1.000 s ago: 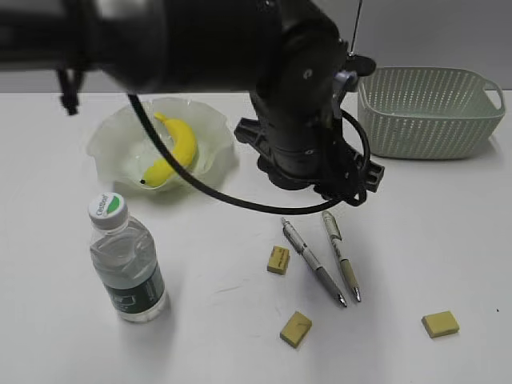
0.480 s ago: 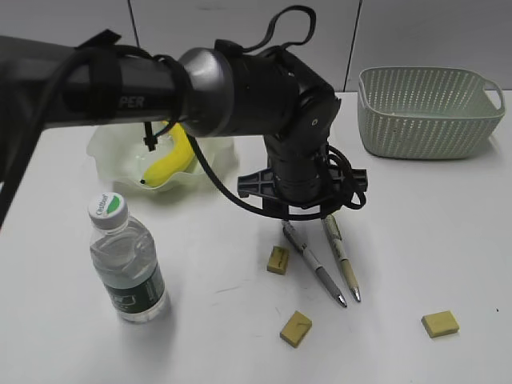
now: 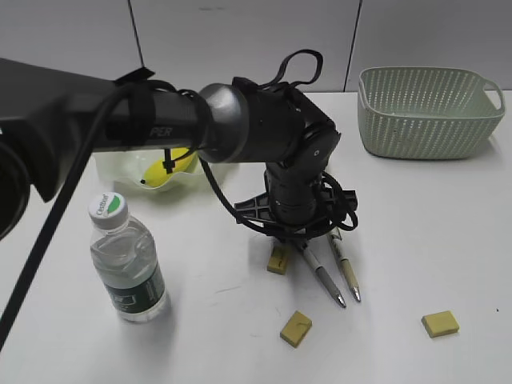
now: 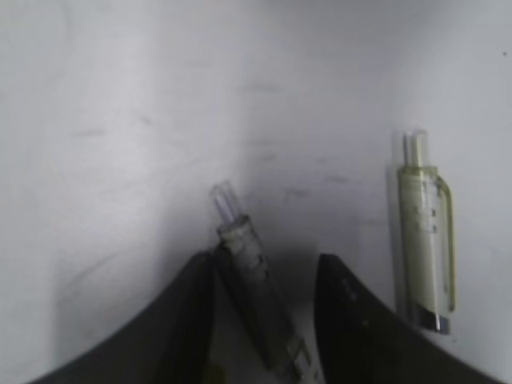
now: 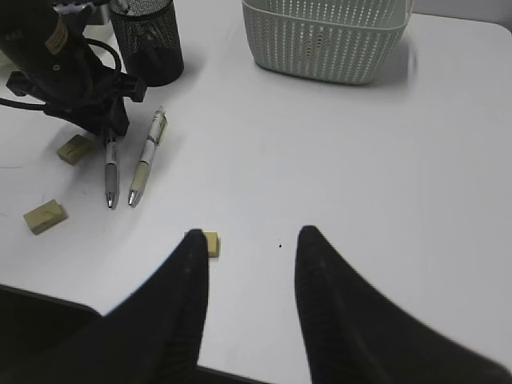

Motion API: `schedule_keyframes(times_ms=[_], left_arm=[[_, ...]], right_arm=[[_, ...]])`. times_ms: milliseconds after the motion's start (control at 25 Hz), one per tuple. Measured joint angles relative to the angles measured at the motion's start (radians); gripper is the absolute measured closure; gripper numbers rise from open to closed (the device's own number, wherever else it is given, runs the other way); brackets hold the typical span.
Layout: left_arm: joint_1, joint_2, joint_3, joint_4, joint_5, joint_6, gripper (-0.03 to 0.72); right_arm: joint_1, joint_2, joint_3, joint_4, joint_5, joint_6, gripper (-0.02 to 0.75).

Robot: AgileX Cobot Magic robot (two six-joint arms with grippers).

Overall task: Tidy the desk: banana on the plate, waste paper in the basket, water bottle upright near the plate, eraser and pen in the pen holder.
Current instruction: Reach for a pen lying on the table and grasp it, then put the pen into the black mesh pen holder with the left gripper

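The left pincer [image 4: 264, 312] is lowered over the middle of the white surface [image 3: 448, 232], its two dark fingers [image 4: 180, 320] spread apart with the clicker end of one pen [image 4: 252, 276] lying between them, not yet clenched. A second pen [image 4: 428, 240] lies just beside it toward the right edge, clear of the pincer. The right pincer [image 5: 244, 296] is held released above bare surface near the front edge, with one yellow eraser [image 5: 210, 242] just ahead of its left finger. Two more erasers [image 3: 295, 328] are seen near the pens. The banana [image 3: 164, 170] is seen in the plate [image 3: 108, 164] toward the far-left corner, partly hidden by the arm. The water bottle [image 3: 126, 260] stands upright near the front-left. The basket [image 3: 428, 112] occupies the far-right corner, and the pen holder [image 5: 148, 44] stands beyond the pens. Open room remains along the right side.
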State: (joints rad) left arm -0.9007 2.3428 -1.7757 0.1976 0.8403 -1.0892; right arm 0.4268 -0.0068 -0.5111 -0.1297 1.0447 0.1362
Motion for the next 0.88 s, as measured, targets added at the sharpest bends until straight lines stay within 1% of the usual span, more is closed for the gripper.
schedule_keyframes(times_ms=[200,240,360,520,640,680,760,880], left_arm=[[0.0,0.01,-0.01,0.005,-0.007,-0.007,0.537],[0.0,0.01,-0.01,0.005,-0.01,-0.008,0.559],[0.0,0.01,-0.01,0.005,-0.043,-0.008,0.559],[0.0,-0.01,-0.006,0.002,-0.144,-0.011,0.559],[0.0,-0.083,-0.004,0.048,-0.244,-0.015,0.559],[0.0,-0.118,-0.004,0.092,-0.291,-0.016,0.559],[0.0,-0.184,-0.004,0.225,-0.387,-0.019,0.559],[0.011,-0.271,-0.004,0.547,-0.513,-0.023,0.559]], right_arm=[[0.0,0.0,0.0,0.0,0.0,0.0,0.438],[0.0,0.0,0.0,0.0,0.0,0.0,0.438],[0.0,0.0,0.0,0.0,0.0,0.0,0.438],[0.0,0.0,0.0,-0.001,0.0,0.0,0.438],[0.0,0.0,0.0,-0.001,0.0,0.0,0.438],[0.0,0.0,0.0,-0.001,0.0,0.0,0.438],[0.0,0.0,0.0,-0.001,0.0,0.001,0.438],[0.0,0.0,0.0,-0.001,0.0,0.001,0.438]])
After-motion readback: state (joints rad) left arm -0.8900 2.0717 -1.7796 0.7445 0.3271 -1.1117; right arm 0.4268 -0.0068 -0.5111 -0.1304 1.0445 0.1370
